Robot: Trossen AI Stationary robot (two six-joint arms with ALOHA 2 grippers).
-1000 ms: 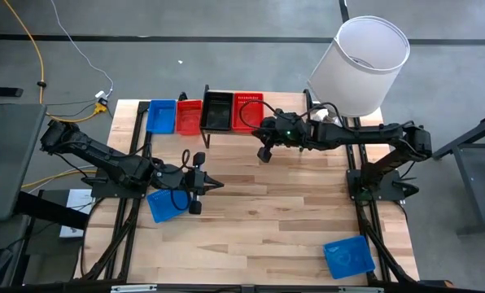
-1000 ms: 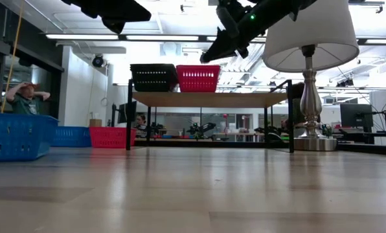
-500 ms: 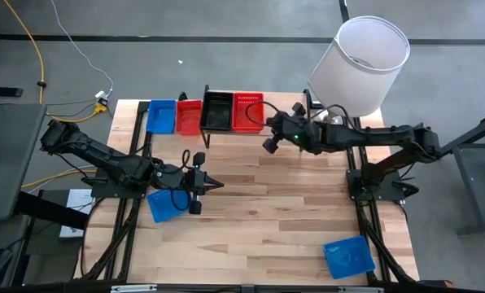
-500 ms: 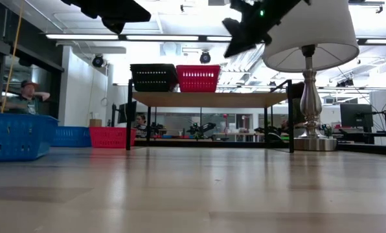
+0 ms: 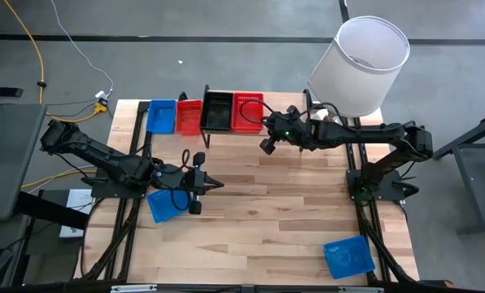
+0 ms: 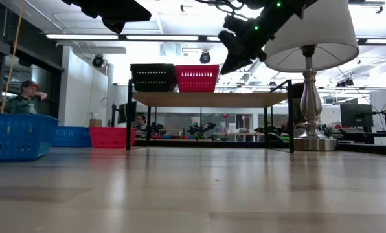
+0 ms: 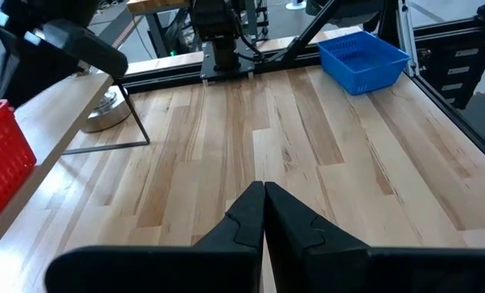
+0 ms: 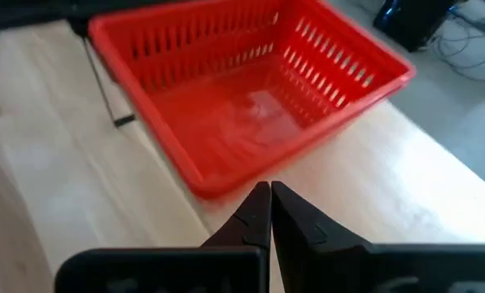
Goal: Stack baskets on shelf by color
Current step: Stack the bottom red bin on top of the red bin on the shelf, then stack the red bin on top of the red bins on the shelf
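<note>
On the low shelf with a light wood plank top on thin black legs (image 6: pixel 209 99) stood 2 baskets side by side: a black perforated plastic basket (image 5: pixel 217 111) and a red perforated plastic basket (image 5: pixel 247 111). That looked like the only work done. 4 baskets were left on the wooden tabletop (image 5: pixel 259 212): a blue plastic basket (image 5: pixel 162 115) and a second red plastic basket (image 5: pixel 189 117) just beside the shelf's end, another blue basket (image 5: pixel 163 204) partly under the left arm, and a blue basket near the front right corner (image 5: pixel 347 255), well apart from the rest. By my judgement the task was early, with the blue stack not begun.

The right gripper (image 5: pixel 266 145) hung above the shelf's bare end just beside the shelved red basket, jaws pressed together and holding nothing. The left gripper (image 5: pixel 212 185) waited over the tabletop's middle, jaws likewise shut and empty.

Against the frame 0.5 seconds earlier, the right gripper had drawn slightly closer to the red basket; 1 second ago it had been farther left and a little higher, over that basket. The left arm and every basket had stayed put.
</note>
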